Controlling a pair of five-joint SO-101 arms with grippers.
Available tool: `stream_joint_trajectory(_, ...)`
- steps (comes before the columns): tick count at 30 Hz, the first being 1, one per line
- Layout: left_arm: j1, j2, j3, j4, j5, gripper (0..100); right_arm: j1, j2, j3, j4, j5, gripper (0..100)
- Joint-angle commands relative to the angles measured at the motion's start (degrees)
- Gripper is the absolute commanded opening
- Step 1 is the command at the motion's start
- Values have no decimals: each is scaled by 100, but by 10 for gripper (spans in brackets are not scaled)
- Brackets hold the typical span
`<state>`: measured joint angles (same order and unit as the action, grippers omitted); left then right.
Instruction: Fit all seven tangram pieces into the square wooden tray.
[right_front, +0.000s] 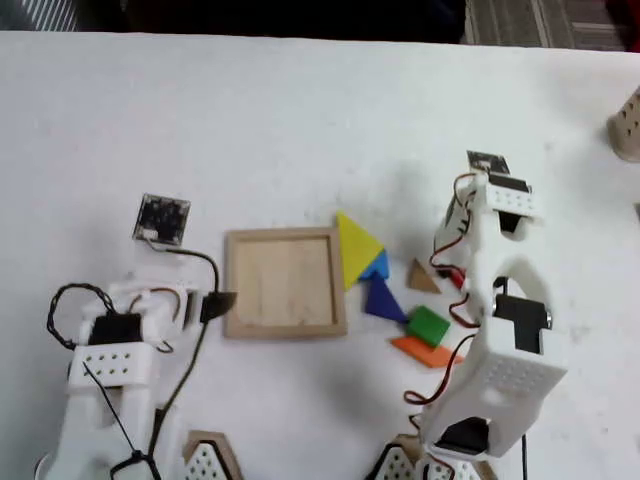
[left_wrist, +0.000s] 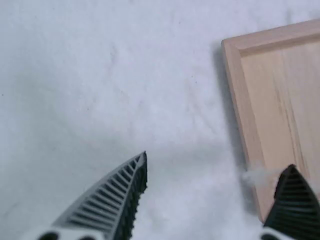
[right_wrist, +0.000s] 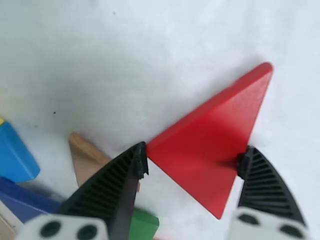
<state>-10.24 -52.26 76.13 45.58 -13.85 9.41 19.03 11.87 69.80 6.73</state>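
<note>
Right hand (right_wrist: 195, 150) pinches the red triangle (right_wrist: 212, 130), left hand (left_wrist: 217, 161) open beside the tray (left_wrist: 234, 95); next, I judge, lift it trayward.

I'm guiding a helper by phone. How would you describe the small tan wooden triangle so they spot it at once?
Find the square wooden tray mid-table; coloured pieces cluster on its right. The small tan wooden triangle lies at the cluster's outer edge, beside the right arm. It alone is bare wood colour; its neighbours are painted.
</note>
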Motion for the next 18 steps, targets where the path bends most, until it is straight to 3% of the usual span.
stream_joint_trajectory(1,75,-31,-62,-26,-44,388,66,-136,-308,154,-26,258)
stream_joint_trajectory(18,75,-31,-53,-79,-44,388,22,-127,-563,400,-53,260)
